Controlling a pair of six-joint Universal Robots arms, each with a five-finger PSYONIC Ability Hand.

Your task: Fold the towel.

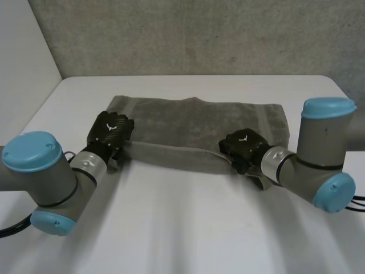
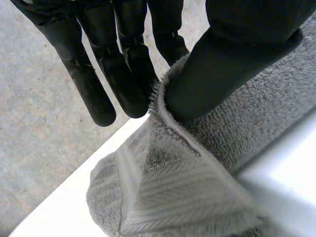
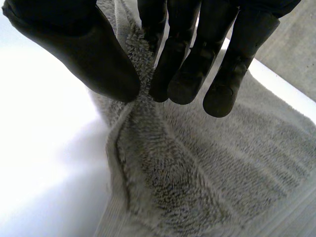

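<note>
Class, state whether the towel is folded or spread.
Spread: towel lies flat; left robot hand and right robot hand pinch its near edge.

I am looking into a robot lab: grey arms (image 1: 40, 171) are sitting at a white tabletop (image 1: 182, 228) by a rough wall (image 1: 199, 34).

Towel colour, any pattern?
Plain grey towel, with a ribbed woven band near its end; left wrist view shows it best.

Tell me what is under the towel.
The towel lies on the white table, which shows all round it. The left hand and right hand pinch its near edge. The surface beneath the cloth is covered, so anything there cannot be seen.
</note>
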